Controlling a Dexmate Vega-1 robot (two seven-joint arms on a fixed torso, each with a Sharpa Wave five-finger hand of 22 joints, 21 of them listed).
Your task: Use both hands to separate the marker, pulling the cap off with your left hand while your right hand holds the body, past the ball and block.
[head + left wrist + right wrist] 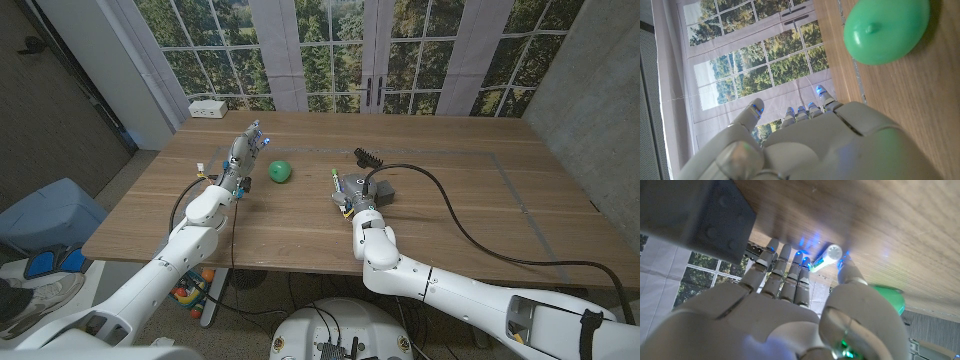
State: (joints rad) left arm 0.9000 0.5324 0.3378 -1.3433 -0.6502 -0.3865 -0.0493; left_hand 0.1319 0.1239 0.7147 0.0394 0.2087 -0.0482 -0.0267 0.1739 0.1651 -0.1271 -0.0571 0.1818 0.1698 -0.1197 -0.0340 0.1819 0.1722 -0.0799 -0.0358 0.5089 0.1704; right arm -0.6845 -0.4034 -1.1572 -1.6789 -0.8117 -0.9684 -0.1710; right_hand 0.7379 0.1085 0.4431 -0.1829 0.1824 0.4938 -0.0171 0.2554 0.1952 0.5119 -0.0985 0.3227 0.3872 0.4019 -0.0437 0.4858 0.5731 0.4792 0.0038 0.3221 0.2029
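Note:
My right hand [352, 196] is near the table's middle and is about to grasp a white marker [335, 180] with a green end, which sticks out past its fingers. The right wrist view shows the marker [827, 257] between the thumb and fingertips of this hand [790, 305]. A grey block [384, 190] lies just right of it, also seen as the block [705, 215]. A green ball [279, 172] lies left of the marker, and the ball [885, 30] is close to my left hand [815, 145]. The left hand [241, 158] stands left of the ball, fingers stretched out and holding nothing.
A black cable [450, 205] runs from my right hand across the table's right half to the front edge. A small black toothed piece [367, 156] lies behind the block. A white socket strip [208, 108] sits at the far left corner. A blue bin [50, 215] stands on the floor at the left.

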